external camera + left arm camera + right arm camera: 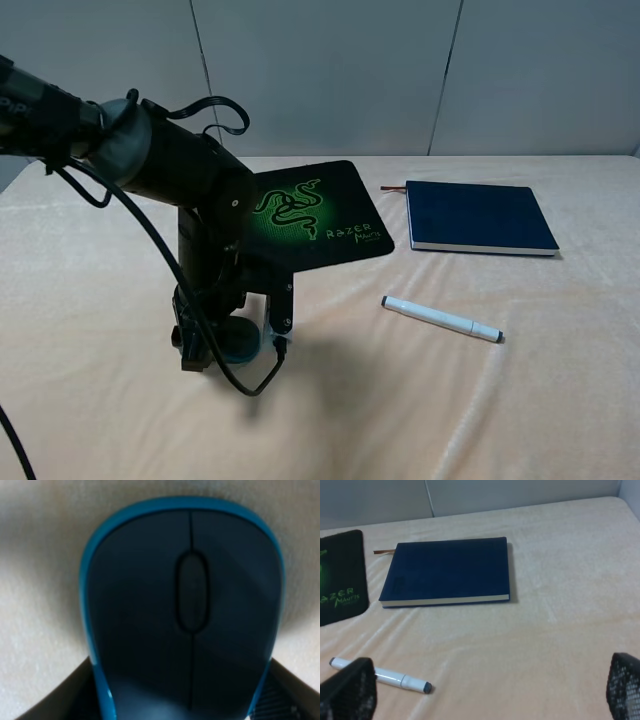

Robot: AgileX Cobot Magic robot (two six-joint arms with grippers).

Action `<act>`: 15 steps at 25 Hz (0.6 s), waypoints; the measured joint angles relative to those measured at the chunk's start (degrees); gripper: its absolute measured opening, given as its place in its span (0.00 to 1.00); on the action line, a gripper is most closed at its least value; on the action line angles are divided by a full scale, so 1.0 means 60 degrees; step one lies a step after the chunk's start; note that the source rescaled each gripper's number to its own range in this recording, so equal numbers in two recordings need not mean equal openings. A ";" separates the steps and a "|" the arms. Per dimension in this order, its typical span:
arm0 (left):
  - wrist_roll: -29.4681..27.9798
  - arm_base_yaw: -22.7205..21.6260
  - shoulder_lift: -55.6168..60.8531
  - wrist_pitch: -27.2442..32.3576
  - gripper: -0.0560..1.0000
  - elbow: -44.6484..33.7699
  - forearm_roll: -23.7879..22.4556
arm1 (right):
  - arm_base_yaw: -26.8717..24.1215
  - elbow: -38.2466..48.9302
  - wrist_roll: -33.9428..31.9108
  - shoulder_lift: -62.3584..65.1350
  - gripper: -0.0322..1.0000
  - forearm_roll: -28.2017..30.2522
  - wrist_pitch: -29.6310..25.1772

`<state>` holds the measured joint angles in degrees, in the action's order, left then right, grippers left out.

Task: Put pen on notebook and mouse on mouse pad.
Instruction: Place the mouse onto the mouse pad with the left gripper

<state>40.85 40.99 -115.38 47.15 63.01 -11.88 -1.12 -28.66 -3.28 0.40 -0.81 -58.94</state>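
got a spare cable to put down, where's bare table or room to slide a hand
Widest bare cloth: the front right, nearer than the pen. Also the band between pen and notebook. Crowded: in front of the mouse pad, where the left tool straddles the mouse.

Lab test cell dressed up as an office desk: I'm working over a peach tablecloth [520, 400], bare grey wall panels [330, 70] behind, with a mouse pad [320, 215], notebook [480, 215] and pen [441, 319] laid out.
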 joint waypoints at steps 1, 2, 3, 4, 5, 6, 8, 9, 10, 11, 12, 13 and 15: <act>0.0000 0.0000 0.0031 0.0100 0.06 0.0064 0.0000 | 0.0000 0.0000 0.0000 0.0000 1.00 0.0000 0.0000; 0.0000 0.0000 0.0113 0.0212 0.06 0.0141 0.0010 | 0.0000 0.0000 0.0000 0.0000 1.00 0.0000 0.0000; 0.0000 0.0000 0.0236 0.0356 0.06 0.0220 0.0010 | 0.0000 0.0000 0.0000 0.0000 1.00 -0.0011 0.0000; 0.0000 0.0000 0.0363 0.0469 0.06 0.0320 0.0010 | 0.0000 0.0000 0.0000 0.0000 1.00 -0.0011 0.0000; -0.0023 0.0000 0.0532 0.0592 0.06 0.0424 0.0010 | 0.0000 0.0000 0.0000 0.0000 1.00 -0.0011 0.0000; -0.0100 0.0000 0.0696 0.0700 0.06 0.0525 0.0010 | 0.0000 0.0000 0.0000 0.0000 1.00 -0.0011 0.0000; -0.0287 0.0000 0.1005 0.0859 0.06 0.0677 0.0010 | 0.0000 0.0000 0.0000 0.0000 1.00 -0.0011 0.0000; -0.0394 0.0000 0.1155 0.0927 0.06 0.0764 0.0010 | 0.0000 0.0000 0.0000 0.0000 1.00 -0.0011 0.0000; -0.0524 0.0000 0.1285 0.1006 0.06 0.0844 0.0010 | 0.0000 0.0000 0.0000 0.0000 1.00 -0.0011 0.0000; -0.0663 0.0000 0.1377 0.1064 0.06 0.0961 0.0010 | 0.0000 0.0000 0.0000 0.0000 1.00 -0.0011 0.0000; -0.0801 0.0000 0.1428 0.1156 0.06 0.1101 0.0019 | 0.0000 0.0000 0.0000 0.0000 1.00 -0.0011 0.0000; -0.0936 0.0000 0.1441 0.1256 0.06 0.1262 0.0017 | 0.0000 0.0000 0.0000 0.0000 1.00 -0.0011 0.0000; -0.1217 0.0000 0.1441 0.1342 0.06 0.1537 -0.0035 | 0.0000 0.0000 0.0000 0.0000 1.00 -0.0011 0.0000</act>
<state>33.55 40.99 -106.73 55.20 72.23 -12.09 -1.12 -28.66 -3.28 0.40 -0.87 -58.94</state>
